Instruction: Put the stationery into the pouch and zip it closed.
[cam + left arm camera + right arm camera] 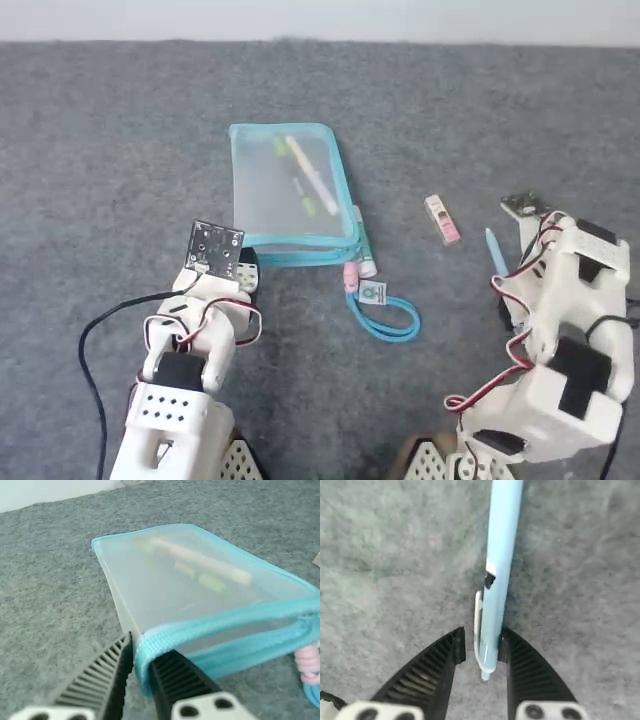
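- We see the translucent pouch [262, 205] on the grey carpet [120, 150] with its zip edge held up, with a cream pen [312, 172] and green markers [306, 203] inside.
- Our left gripper [141, 655] is clamped on its turquoise zip edge.
- Our right gripper [482, 645], jaws narrowly apart, straddles a light-blue pen [495, 580] lying well apart from the pouch.

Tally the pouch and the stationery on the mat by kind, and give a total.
Pouch: 1
Pens: 4 (cream and green inside the pouch, one at its edge, light-blue on the mat)
Pink-and-white stick: 1
Total: 6
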`<state>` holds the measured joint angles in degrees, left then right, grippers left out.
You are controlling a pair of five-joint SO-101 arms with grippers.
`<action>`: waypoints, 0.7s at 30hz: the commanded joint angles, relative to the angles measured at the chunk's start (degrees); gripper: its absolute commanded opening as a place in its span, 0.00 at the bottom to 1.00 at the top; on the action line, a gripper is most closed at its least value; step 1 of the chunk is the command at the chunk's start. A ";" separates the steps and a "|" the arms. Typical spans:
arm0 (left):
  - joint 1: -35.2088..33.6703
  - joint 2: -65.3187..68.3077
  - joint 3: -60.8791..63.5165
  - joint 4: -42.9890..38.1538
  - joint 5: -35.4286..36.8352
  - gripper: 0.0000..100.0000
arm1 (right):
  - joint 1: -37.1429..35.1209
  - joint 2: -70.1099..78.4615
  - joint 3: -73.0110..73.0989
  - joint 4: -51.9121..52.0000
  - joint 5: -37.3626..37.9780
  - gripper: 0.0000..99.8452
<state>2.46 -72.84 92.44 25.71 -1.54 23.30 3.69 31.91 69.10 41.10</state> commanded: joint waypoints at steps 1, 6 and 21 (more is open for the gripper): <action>0.35 -0.09 -1.27 -0.79 -0.18 0.01 | 0.48 0.31 -0.26 -1.19 0.70 0.11; 0.44 -0.09 -1.27 -0.79 -0.18 0.01 | 0.66 1.01 -0.26 -1.19 0.70 0.10; 0.53 -0.09 -1.19 -0.79 -0.18 0.01 | -0.84 -14.37 -4.84 8.84 -3.60 0.01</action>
<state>2.46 -72.84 92.44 25.71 -1.54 23.56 -0.62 31.12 73.76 39.96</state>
